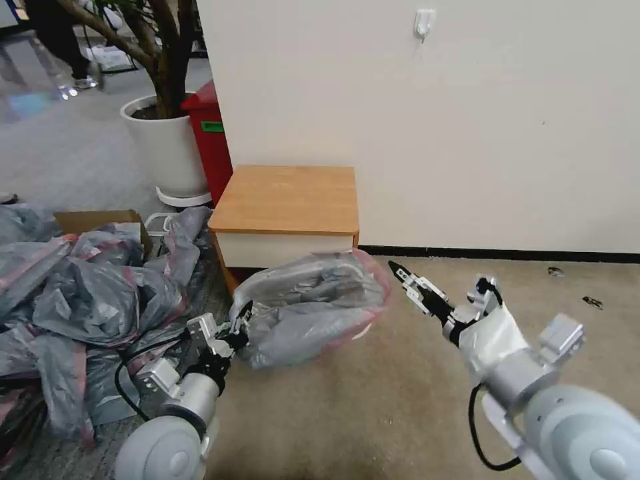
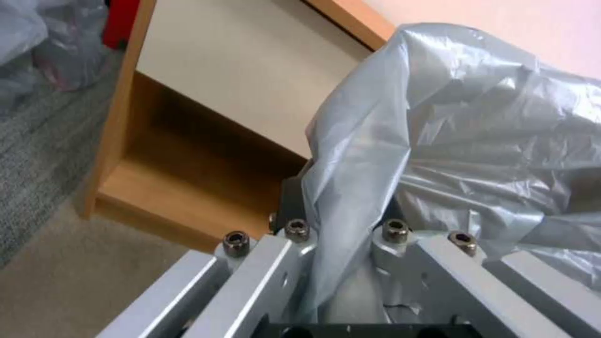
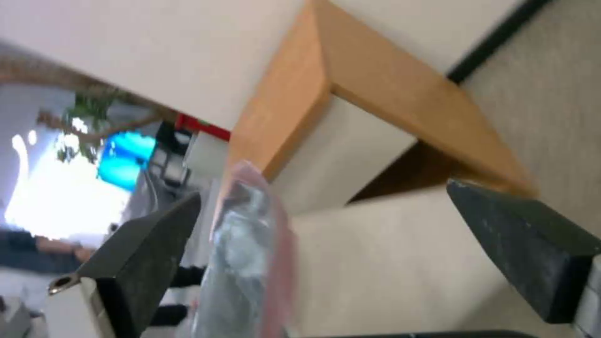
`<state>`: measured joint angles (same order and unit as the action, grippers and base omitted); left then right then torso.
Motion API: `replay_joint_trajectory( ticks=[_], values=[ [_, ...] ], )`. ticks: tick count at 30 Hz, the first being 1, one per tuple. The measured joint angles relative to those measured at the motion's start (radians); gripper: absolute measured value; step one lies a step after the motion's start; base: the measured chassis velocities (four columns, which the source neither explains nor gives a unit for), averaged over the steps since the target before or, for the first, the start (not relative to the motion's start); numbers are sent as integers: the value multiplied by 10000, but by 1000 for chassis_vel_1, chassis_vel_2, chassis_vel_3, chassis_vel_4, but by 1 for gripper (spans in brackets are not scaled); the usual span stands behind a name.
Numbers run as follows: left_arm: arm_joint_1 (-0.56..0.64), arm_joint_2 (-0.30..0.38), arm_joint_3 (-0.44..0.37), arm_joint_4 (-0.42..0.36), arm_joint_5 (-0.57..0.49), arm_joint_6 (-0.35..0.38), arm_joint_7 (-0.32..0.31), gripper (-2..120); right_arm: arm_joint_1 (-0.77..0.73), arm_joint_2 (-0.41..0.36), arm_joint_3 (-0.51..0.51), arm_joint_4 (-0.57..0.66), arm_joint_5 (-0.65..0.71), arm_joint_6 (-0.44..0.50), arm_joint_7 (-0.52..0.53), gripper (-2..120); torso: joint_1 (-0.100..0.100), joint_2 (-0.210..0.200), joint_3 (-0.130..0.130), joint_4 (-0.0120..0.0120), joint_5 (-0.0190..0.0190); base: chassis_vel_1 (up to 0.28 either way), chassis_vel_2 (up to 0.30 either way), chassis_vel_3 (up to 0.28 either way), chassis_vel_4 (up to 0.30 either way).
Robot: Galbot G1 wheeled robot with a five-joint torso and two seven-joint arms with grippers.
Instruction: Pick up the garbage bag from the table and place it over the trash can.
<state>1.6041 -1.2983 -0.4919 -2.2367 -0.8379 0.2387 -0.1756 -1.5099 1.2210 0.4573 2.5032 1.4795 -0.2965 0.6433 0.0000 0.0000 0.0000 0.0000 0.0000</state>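
left gripper (image 1: 235,328) pinches garbage bag's near-left edge | right gripper (image 1: 405,277) spread, just beside its pink rim | one garbage bag (image 1: 310,307) puffed low before the table, long axis left-right, rim rightward | one table (image 1: 288,198) behind

L gripper (image 1: 241,325) clamped; R gripper (image 1: 408,279) jaws apart.

Even, soft indoor light, no hard shadows. Right wrist view: motion-blurred, blown-out glare at window (image 3: 56,188). Table (image 2: 188,155) shelf shadowed. Head view edges bowed.
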Motion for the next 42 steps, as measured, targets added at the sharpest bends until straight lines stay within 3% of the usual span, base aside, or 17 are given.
replay_joint_trajectory(
  ticks=[7,13,16,28,31,39,42],
  values=[
    [11,-46,8,-73,-6,-2,-10,5,-151,615,-369,-9,430,151,193,97,0,0,0,0,-1,0,0,0,0],
    [35,-78,-11,-104,-12,0,-15,5,-152,860,-593,-17,263,111,-117,77,1,0,0,0,-1,0,0,0,0],
    [44,-136,-17,-116,-23,18,-50,5,-206,906,-717,-20,-11,67,-282,60,0,0,0,1,0,0,0,0,0],
    [19,-189,3,-116,-72,28,-204,5,-386,1007,-922,-30,-418,-34,-543,22,0,0,0,1,0,0,0,0,0],
    [-7,-208,6,-116,-182,29,-277,5,-403,983,-914,-30,-460,-50,-557,5,0,0,0,0,0,0,0,0,0],
    [-80,-219,10,-115,-518,52,-391,5,-501,918,-834,-31,-566,-147,-589,0,0,0,0,1,0,0,0,0,0],
    [-161,-202,-36,-204,-1305,228,-664,5,-668,865,-746,-31,-837,-421,-596,0,0,0,0,0,1,0,0,0,0]
  ],
)
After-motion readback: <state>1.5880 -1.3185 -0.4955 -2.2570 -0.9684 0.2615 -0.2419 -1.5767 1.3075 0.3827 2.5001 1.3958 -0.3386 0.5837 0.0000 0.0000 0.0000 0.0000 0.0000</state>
